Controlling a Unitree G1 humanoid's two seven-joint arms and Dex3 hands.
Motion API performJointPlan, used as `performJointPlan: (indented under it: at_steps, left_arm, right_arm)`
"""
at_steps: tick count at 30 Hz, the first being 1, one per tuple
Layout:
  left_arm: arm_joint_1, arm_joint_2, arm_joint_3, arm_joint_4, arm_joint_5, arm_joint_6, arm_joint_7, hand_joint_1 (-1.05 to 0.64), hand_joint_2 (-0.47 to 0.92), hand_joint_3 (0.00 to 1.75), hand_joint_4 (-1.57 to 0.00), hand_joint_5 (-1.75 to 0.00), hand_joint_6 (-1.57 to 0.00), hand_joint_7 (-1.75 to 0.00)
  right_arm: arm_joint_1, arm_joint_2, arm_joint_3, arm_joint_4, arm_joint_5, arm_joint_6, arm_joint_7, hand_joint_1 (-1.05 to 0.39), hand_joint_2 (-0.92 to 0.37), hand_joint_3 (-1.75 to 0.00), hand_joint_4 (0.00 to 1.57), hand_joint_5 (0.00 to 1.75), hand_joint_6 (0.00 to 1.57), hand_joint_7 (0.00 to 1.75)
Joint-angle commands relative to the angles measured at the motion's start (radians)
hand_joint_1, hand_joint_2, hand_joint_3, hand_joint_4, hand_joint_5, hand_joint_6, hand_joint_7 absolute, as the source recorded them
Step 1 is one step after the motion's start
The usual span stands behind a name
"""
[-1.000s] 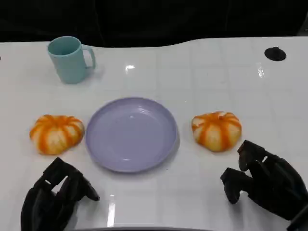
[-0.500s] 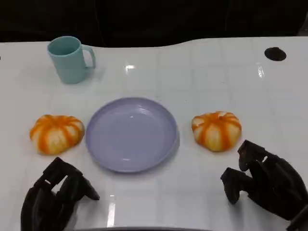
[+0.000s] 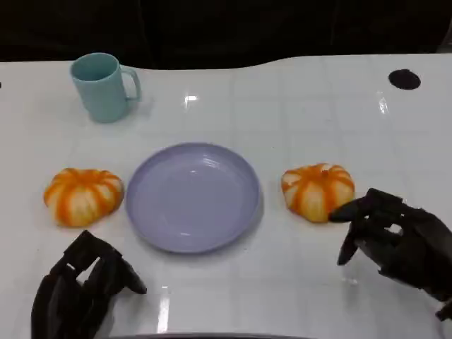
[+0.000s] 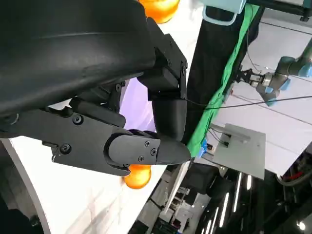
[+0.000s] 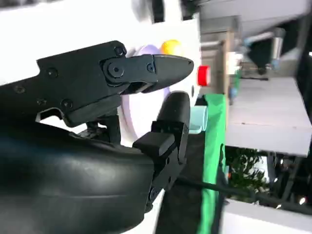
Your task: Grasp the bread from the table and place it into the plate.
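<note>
Head view: right hand (image 3: 399, 244) hovers low over the white worktop (image 3: 296, 106), fingers (image 3: 353, 210) spread apart and holding nothing, i.e. open. Its fingertips reach toward the right-side bread (image 3: 318, 191), an orange-and-white pumpkin-shaped roll, which sits just ahead of the hand and slightly to its inner side; fingertips are very close to the roll's near edge, contact cannot be confirmed. The lavender plate (image 3: 193, 196) lies further to the inner side of the right hand, beyond the roll, approx. centred between both hands, with nothing in it. Left hand (image 3: 81, 289) hovers near the worktop's near edge, fingers curled inward with nothing between them, i.e. closed on nothing. A second pumpkin-shaped bread (image 3: 82, 195) sits ahead of the left hand, just beside the plate's outer rim on that side, apart from the hand. A teal mug (image 3: 104, 86) stands upright well beyond the left hand, handle pointing toward the worktop's middle. A small black round mark (image 3: 404, 79) sits far ahead of the right hand near the worktop's far edge. Right wrist view: black fingers (image 5: 146, 68) extend apart, with part of the plate (image 5: 139, 105) and an orange roll (image 5: 170, 47) visible past them. Left wrist view: fingers (image 4: 146, 148) folded in, plate (image 4: 139, 105) and an orange roll (image 4: 137, 176) partly visible behind them.
</note>
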Motion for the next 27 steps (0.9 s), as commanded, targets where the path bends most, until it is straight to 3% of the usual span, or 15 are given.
performJointPlan:
  at_steps: [1, 3, 6, 10, 13, 17, 22, 27]
  left_arm:
    - [-0.002, 0.012, -0.001, -0.007, 0.012, -0.004, 0.014, -0.6, 0.92, 0.23, -0.65, -1.75, -0.51, -1.55]
    - [0.002, 0.011, -0.004, -0.014, 0.016, -0.002, 0.022, -0.6, 0.92, 0.23, -0.65, -1.75, -0.51, -1.55]
    - [0.003, 0.01, -0.005, -0.015, 0.013, -0.004, 0.017, -0.6, 0.92, 0.24, -0.65, -1.75, -0.51, -1.55]
    - [0.004, 0.011, -0.006, -0.016, 0.01, 0.001, 0.015, -0.6, 0.92, 0.23, -0.65, -1.75, -0.51, -1.56]
    - [0.011, 0.004, -0.01, -0.03, 0.014, 0.002, 0.03, -0.59, 0.92, 0.23, -0.65, -1.75, -0.51, -1.56]
    - [0.009, 0.005, -0.011, -0.026, 0.015, 0.0, 0.025, -0.58, 0.92, 0.24, -0.64, -1.75, -0.5, -1.55]
    - [0.004, 0.008, -0.012, -0.02, 0.019, 0.003, 0.032, -0.58, 0.92, 0.26, -0.64, -1.75, -0.5, -1.55]
    - [-0.002, 0.01, -0.012, -0.01, 0.02, -0.005, 0.034, -0.58, 0.92, 0.26, -0.64, -1.75, -0.5, -1.55]
  right_arm:
    - [-0.031, -0.064, 0.021, -0.001, -0.117, -0.14, -0.097, -0.51, -0.92, -0.19, 0.44, 0.78, 0.53, 0.18]
    - [-0.042, -0.092, 0.033, 0.003, -0.207, -0.213, -0.174, -0.52, -0.92, -0.13, 0.48, 0.5, 0.54, 0.07]
    - [-0.05, -0.149, 0.05, -0.013, -0.359, -0.272, -0.295, -0.52, -0.92, -0.09, 0.42, 0.35, 0.5, 0.01]
    - [-0.058, -0.187, 0.079, 0.0, -0.441, -0.318, -0.393, -0.52, -0.92, -0.06, 0.39, 0.28, 0.45, 0.0]
    - [-0.071, -0.278, 0.105, -0.031, -0.622, -0.353, -0.502, -0.5, -0.92, -0.03, 0.26, 0.18, 0.32, 0.0]
    - [-0.075, -0.324, 0.14, -0.059, -0.744, -0.341, -0.611, -0.51, -0.9, -0.01, 0.2, 0.11, 0.26, 0.0]
    - [-0.088, -0.351, 0.185, -0.081, -0.811, -0.298, -0.684, -0.5, -0.87, 0.0, 0.17, 0.06, 0.23, 0.0]
    - [-0.107, -0.365, 0.241, -0.124, -0.901, -0.201, -0.733, -0.46, -0.84, 0.0, 0.14, 0.03, 0.22, 0.0]
